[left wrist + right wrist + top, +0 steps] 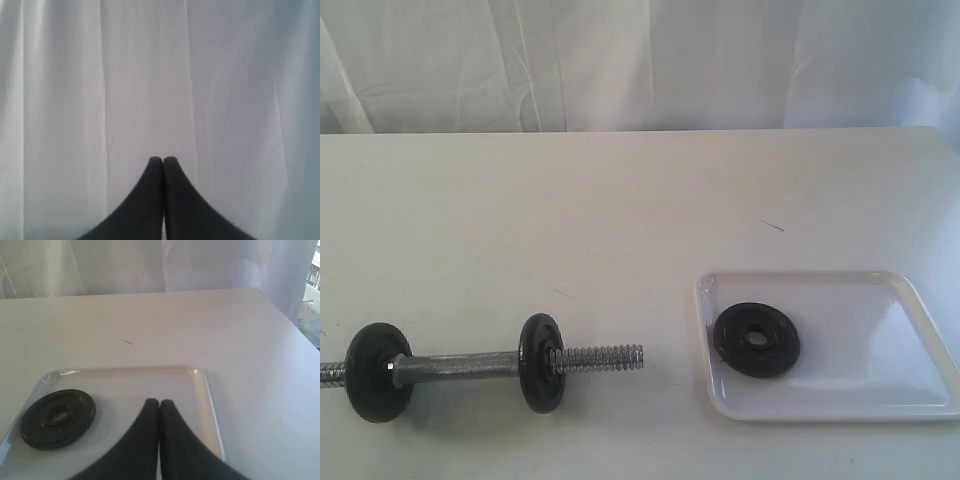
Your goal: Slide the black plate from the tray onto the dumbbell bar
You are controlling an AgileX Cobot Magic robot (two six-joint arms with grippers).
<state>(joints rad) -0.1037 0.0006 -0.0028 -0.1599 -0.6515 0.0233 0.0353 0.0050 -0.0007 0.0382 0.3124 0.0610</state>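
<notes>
The black plate (pixel 756 341) lies flat in the left part of the white tray (pixel 880 395) at the front right of the table; the right wrist view shows the same black plate (pixel 58 417) and tray (pixel 206 390). At the front left lies the dumbbell bar (pixel 470 364), chrome, with two black discs on it and a bare threaded end (pixel 605 356) pointing toward the tray. My right gripper (pixel 159 402) is shut and empty in front of the tray, short of it. Facing only white curtain, my left gripper (pixel 163 159) is shut and empty. Neither gripper shows in the exterior view.
A white curtain (pixel 640 60) hangs behind the table's far edge. A small dark mark (pixel 772 225) sits on the tabletop beyond the tray. The table's right edge (pixel 290 320) runs well away from the tray.
</notes>
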